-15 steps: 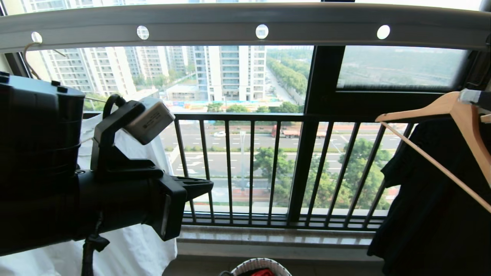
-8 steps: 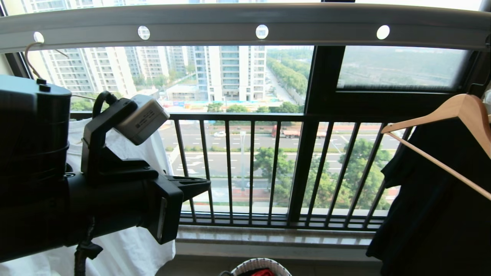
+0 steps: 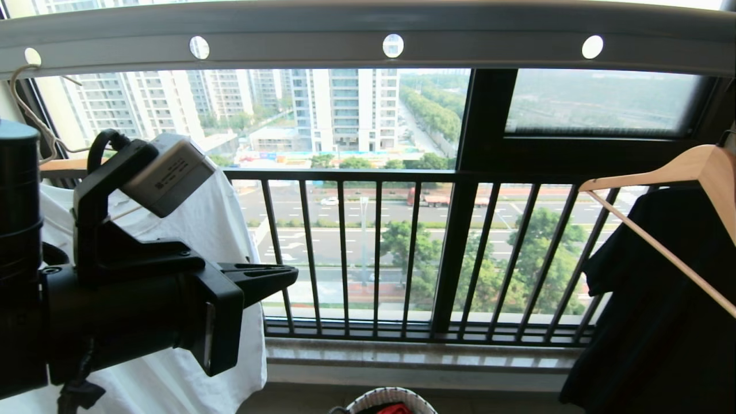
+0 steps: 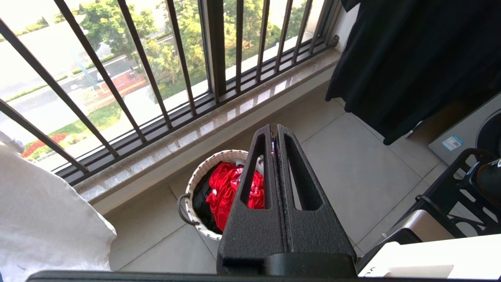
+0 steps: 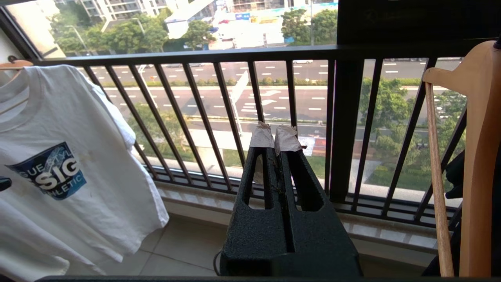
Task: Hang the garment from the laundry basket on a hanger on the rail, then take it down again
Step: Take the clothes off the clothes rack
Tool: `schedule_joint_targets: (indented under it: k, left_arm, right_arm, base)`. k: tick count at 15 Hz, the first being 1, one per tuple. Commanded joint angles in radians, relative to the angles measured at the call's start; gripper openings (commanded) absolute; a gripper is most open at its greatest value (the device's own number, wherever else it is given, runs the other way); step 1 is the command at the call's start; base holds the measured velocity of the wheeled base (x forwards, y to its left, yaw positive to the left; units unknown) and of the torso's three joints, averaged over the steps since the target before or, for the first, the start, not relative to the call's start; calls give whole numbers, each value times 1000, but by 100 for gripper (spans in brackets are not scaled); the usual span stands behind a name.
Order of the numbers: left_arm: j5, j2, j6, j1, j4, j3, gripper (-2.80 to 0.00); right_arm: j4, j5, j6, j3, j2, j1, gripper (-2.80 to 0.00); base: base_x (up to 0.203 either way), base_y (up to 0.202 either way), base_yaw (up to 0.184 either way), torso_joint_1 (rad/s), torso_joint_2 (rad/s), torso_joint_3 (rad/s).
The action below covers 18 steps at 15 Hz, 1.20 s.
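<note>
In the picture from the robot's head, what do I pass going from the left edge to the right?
Left arm's end effector, shut and empty, in front of the white T-shirt → laundry basket low on the floor → wooden hanger → black garment hanging under it.

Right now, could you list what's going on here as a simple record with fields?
Garment: white T-shirt, hanging at the left end of the rail
Hanger hook: in the rail's leftmost hole
Laundry basket: on the floor, red cloth inside
Left gripper: jaws shut, empty
Right gripper: jaws shut, empty
</note>
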Motion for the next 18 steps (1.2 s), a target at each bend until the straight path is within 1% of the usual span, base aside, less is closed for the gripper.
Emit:
schedule_joint_targets:
  k: [1, 3, 5, 8, 10, 12, 14, 16, 18]
  left_arm:
    - [0, -36, -2, 1, -1, 11, -280]
    - [1, -52, -10, 2, -1, 15, -280]
    - [6, -83, -8, 7, -2, 50, -280]
    - [8, -131, -4, 70, -3, 72, -280]
    - [8, -190, -5, 179, -4, 69, -280]
    - [7, -254, -3, 258, -3, 71, -280]
    - [8, -319, 3, 376, -2, 72, -280]
    - [7, -396, 4, 512, 0, 72, -280]
    - [6, -474, 2, 604, -2, 67, -280]
  right_arm:
    - [8, -12, 1, 12, -47, -5, -280]
    - [8, -19, 1, 29, -80, -5, -280]
    - [8, -22, 0, 30, -120, -5, -280]
    - [11, -31, 5, 49, -144, -7, -280]
    - [25, -38, 5, 93, -211, -23, -280]
    - [41, -42, 5, 129, -270, -33, -280]
    - [46, -52, 4, 169, -342, -34, -280]
    - [76, -59, 3, 170, -376, -34, -280]
    - [115, -67, -11, 137, -395, -37, -280]
  base:
    - [0, 0, 0, 0, 0, 0]
    - [0, 0, 0, 0, 0, 0]
    - [0, 0, 0, 0, 0, 0]
    - [0, 0, 0, 0, 0, 0]
    - [0, 0, 0, 0, 0, 0]
    - [0, 0, 0, 0, 0, 0]
    - [0, 0, 0, 0, 0, 0]
    - [0, 0, 0, 0, 0, 0]
    - [0, 0, 0, 0, 0, 0]
